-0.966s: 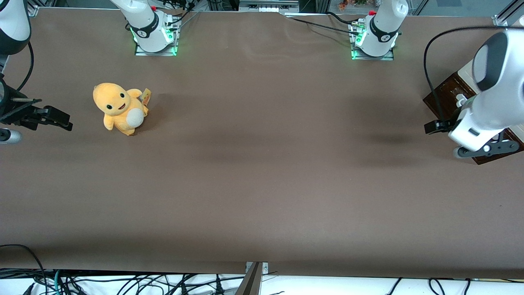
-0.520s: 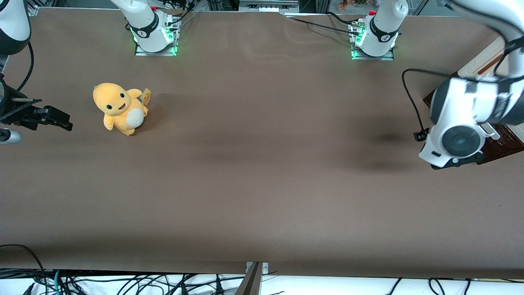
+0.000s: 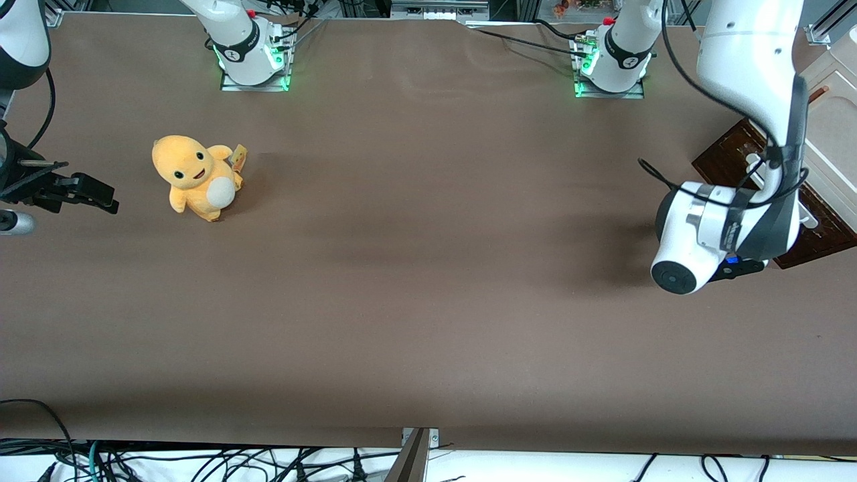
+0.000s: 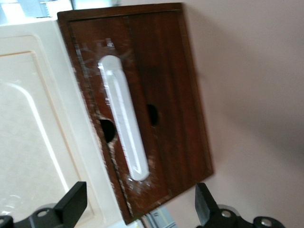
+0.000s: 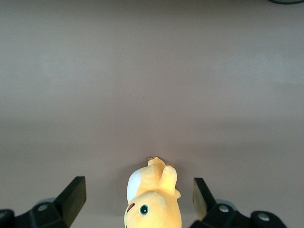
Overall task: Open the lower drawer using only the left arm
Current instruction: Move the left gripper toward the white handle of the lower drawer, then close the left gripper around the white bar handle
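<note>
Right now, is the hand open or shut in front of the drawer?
Open. The hand faces the drawer with its two fingers spread wide apart, nothing between them, not touching the white handle.

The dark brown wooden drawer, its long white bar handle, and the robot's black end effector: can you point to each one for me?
Dark brown wooden drawer (image 4: 164, 71), left wrist view: bare front panel.
Long white bar handle (image 4: 124, 118), left wrist view: middle of the bar.
Black end effector (image 4: 137, 206), left wrist view: midway between its open fingertips, in front of the drawer, apart from the handle.
</note>
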